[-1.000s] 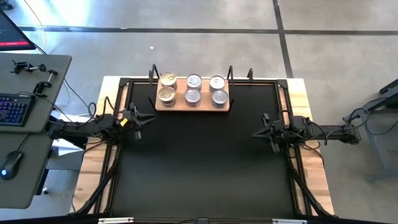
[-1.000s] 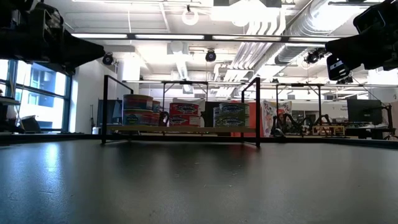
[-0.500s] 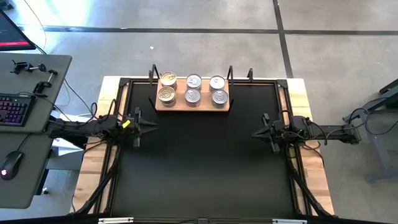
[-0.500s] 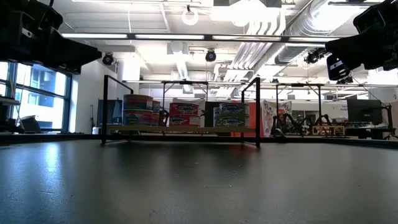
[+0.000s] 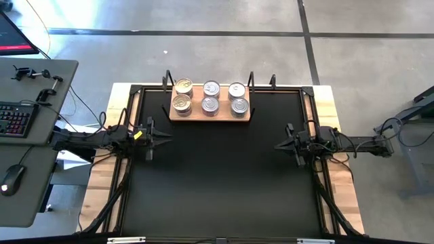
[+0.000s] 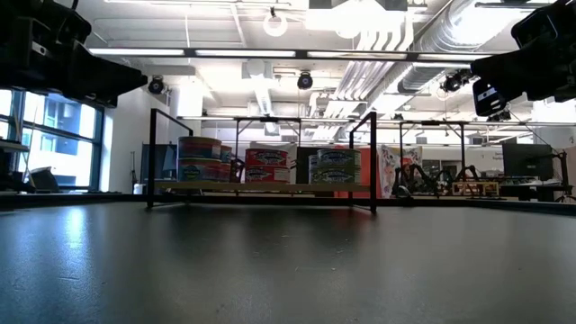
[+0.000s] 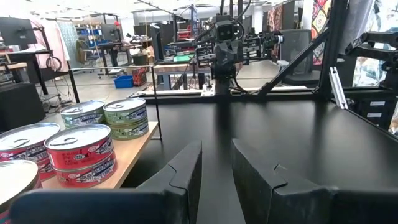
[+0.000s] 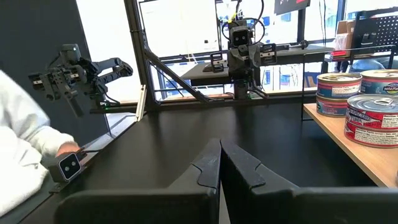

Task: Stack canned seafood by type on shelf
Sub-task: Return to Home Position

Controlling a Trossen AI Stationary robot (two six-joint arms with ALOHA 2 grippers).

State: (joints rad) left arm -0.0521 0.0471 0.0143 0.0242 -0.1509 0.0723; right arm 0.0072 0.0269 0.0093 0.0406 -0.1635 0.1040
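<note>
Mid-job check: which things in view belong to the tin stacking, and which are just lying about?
Part of the job: canned seafood, stacked on the shelf; left gripper, open; right gripper, shut; both away from the shelf.
Just lying about: keyboard and mouse on the side desk; a person's sleeve.

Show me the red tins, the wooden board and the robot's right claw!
red tins (image 7: 81, 151): left wrist view, side label of the upper tin.
wooden board (image 5: 192, 116): high view, bare front edge.
right gripper (image 8: 220, 146): right wrist view, where its two fingertips meet.
</note>
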